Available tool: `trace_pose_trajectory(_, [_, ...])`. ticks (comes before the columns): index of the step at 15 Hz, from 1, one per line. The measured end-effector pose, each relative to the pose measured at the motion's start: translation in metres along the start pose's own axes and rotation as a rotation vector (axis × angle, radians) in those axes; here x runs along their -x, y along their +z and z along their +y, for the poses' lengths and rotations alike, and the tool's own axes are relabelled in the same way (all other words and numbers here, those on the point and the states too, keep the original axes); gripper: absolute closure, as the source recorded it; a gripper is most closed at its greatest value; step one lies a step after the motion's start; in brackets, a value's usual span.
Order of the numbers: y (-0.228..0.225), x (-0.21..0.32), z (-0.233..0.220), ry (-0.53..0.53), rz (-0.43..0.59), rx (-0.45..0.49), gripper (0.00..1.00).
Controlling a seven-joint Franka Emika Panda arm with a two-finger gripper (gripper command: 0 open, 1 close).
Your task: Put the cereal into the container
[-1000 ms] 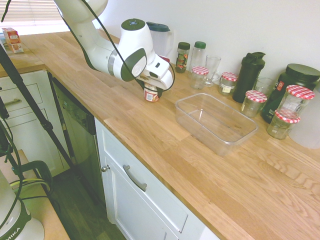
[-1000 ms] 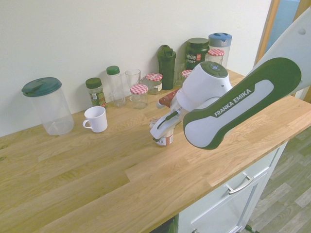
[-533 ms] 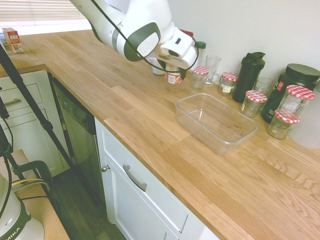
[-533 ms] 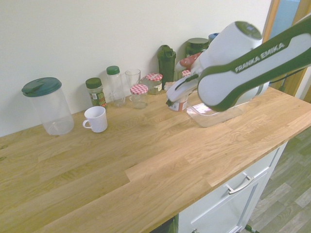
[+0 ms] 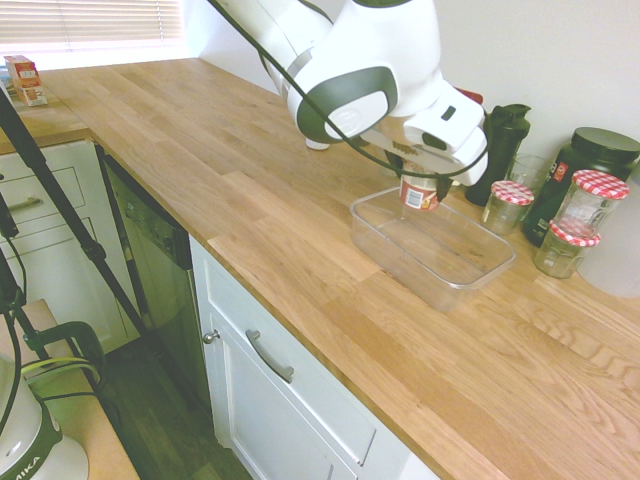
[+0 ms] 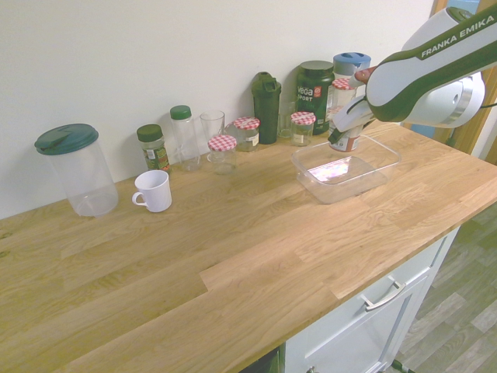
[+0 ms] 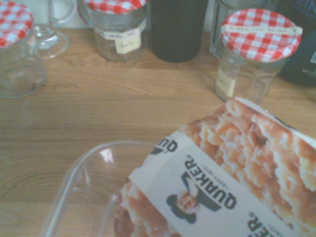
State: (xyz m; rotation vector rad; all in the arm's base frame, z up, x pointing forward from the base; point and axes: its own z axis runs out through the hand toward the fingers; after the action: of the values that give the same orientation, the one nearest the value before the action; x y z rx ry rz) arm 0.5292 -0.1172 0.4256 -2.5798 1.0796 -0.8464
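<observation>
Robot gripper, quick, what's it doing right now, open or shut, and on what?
Gripper: closed, holding the small white cup with a red and orange printed label.

Bright, diffuse illumination in both exterior views; the first is pale and washed out, with a window blind [image 5: 90, 22] at the far left nearly white. In the second exterior view, a pinkish-white glare patch lies in the clear container [image 6: 347, 196], and the wall [image 6: 194, 47] is evenly lit. Shadows on the tabletop [image 6: 194, 264] are soft. The wrist view is mildly blurred, its printed lid [image 7: 184, 200] soft-edged yet legible.
</observation>
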Motion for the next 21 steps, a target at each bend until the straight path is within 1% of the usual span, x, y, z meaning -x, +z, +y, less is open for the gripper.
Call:
trace_pose_trajectory(5, [0.051, 0.008, 0.020, 0.033, -0.061, 0.044, 1.00])
trace_pose_trajectory(8, [0.074, 0.015, 0.022, 0.042, -0.086, 0.051, 1.00])
trace_pose_trajectory(9, [0.078, 0.016, 0.020, 0.046, -0.093, 0.050, 0.00])
trace_pose_trajectory(13, [0.082, 0.010, 0.018, 0.057, -0.116, 0.047, 0.00])
trace_pose_trajectory(21, [0.088, 0.010, 0.025, 0.050, -0.125, 0.056, 0.00])
